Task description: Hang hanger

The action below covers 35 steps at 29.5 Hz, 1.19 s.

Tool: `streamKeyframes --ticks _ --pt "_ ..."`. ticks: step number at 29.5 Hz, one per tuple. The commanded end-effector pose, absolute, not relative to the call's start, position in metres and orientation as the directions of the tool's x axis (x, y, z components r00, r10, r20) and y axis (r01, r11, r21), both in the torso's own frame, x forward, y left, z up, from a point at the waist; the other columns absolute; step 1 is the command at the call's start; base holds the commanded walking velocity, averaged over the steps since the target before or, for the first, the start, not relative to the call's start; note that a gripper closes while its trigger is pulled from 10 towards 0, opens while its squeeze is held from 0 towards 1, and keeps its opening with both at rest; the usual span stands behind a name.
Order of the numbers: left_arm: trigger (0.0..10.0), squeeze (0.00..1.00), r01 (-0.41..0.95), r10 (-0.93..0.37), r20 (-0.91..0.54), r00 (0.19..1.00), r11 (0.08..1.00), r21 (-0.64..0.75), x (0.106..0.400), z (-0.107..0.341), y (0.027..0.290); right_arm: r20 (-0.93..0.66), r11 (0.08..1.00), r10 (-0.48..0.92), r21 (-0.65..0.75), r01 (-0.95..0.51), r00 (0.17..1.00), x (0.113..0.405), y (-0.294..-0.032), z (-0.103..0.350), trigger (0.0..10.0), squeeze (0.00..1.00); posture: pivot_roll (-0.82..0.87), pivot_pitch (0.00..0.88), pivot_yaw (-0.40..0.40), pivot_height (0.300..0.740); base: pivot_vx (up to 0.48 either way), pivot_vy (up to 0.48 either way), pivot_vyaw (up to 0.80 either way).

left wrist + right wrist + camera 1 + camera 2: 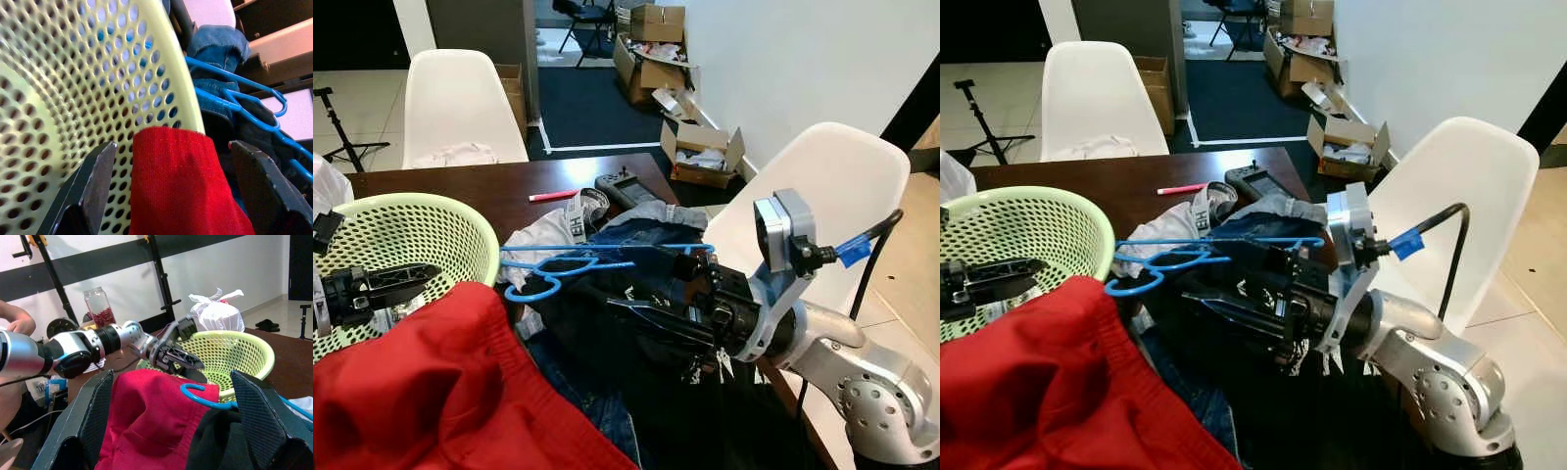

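Hanger (570, 266), thin blue plastic, lies beyond the gaping right gripper (651, 294) fingers.

A pale green perforated plastic basket (431, 230) sits at the left on the dark brown wooden table (509, 186). A red cloth (440, 392) fills the lower left. White moulded chairs (460, 103) stand behind; open cardboard boxes (700, 152) lie upper right.

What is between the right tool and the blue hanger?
Nothing visible. The right tool is open above the dark clothes, and the blue hanger lies just ahead of its fingers on the pile.
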<state>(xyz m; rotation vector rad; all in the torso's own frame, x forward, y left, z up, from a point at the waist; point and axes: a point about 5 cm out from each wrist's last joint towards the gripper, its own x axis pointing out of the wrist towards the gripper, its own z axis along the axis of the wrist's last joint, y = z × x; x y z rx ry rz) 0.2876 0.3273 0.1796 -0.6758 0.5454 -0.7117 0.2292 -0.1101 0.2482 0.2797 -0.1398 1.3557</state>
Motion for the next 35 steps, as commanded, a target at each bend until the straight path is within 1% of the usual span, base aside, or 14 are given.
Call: streamKeyframes --ticks 1,7,9,10,11,15,22,27,32,34,35 --pt "10.0 0.0 0.425 -0.758 -0.208 0.618 0.545 -0.723 0.295 0.177 0.317 0.254 0.195 0.943 0.096 -0.976 0.213 0.226 -0.113 0.253 10.0 0.0 0.02 0.118 -0.086 0.74 0.0 0.0 0.0" --pt "10.0 0.0 0.437 -0.77 -0.191 0.609 0.526 -0.73 0.302 0.172 0.307 0.247 0.207 0.943 0.093 -0.974 0.224 0.225 -0.115 0.255 10.0 0.0 -0.01 0.122 -0.085 0.74 0.0 0.0 0.0" --pt "10.0 0.0 0.446 -0.779 -0.165 0.605 0.503 -0.74 0.306 0.171 0.302 0.24 0.215 0.943 0.09 -0.972 0.231 0.224 -0.117 0.255 10.0 0.0 -0.02 0.124 -0.083 0.74 0.0 0.0 0.0" --pt "6.1 0.0 0.449 -0.783 -0.157 0.602 0.494 -0.745 0.307 0.171 0.3 0.238 0.218 0.943 0.09 -0.972 0.233 0.224 -0.117 0.256 10.0 0.0 -0.02 0.123 -0.083 0.74 0.0 0.0 0.0" --pt "0.0 0.0 0.448 -0.785 -0.159 0.598 0.493 -0.746 0.307 0.171 0.3 0.236 0.22 0.943 0.088 -0.971 0.235 0.224 -0.118 0.256 10.0 0.0 -0.02 0.123 -0.083 0.74 0.0 0.0 0.0" --pt "0.0 0.0 0.447 -0.787 -0.162 0.595 0.492 -0.747 0.307 0.171 0.3 0.235 0.222 0.943 0.088 -0.971 0.237 0.223 -0.118 0.256 10.0 0.0 -0.02 0.123 -0.083 0.74 0.0 0.0 0.0" --pt "0.0 0.0 0.455 -0.811 -0.177 0.558 0.477 -0.752 0.298 0.171 0.306 0.233 0.231 0.941 0.088 -0.969 0.246 0.225 -0.118 0.257 10.0 0.0 -0.01 0.125 -0.085 0.74 0.0 0.0 0.0" --pt "0.0 0.0 0.464 -0.818 -0.17 0.549 0.468 -0.752 0.289 0.173 0.313 0.235 0.231 0.94 0.089 -0.969 0.246 0.226 -0.117 0.256 10.0 0.0 0.0 0.117 -0.085 0.74 0.0 0.0 0.0" --pt "0.0 0.0 0.473 -0.819 -0.164 0.549 0.467 -0.747 0.287 0.175 0.315 0.236 0.231 0.94 0.089 -0.969 0.246 0.227 -0.117 0.256 10.0 0.0 0.0 0.113 -0.085 0.74 0.0 0.0 0.0" --pt "0.0 0.0 0.569 -0.828 -0.145 0.541 0.488 -0.662 0.29 0.201 0.316 0.248 0.233 0.937 0.087 -0.969 0.247 0.23 -0.115 0.256 10.0 0.0 0.02 0.094 -0.081 0.74 0.0 0.0 0.0" --pt "0.0 0.0 0.569 -0.828 -0.145 0.541 0.488 -0.662 0.29 0.201 0.316 0.248 0.233 0.937 0.087 -0.969 0.247 0.23 -0.115 0.256 10.0 0.0 0.02 0.094 -0.081 0.74 0.0 0.0 0.0"
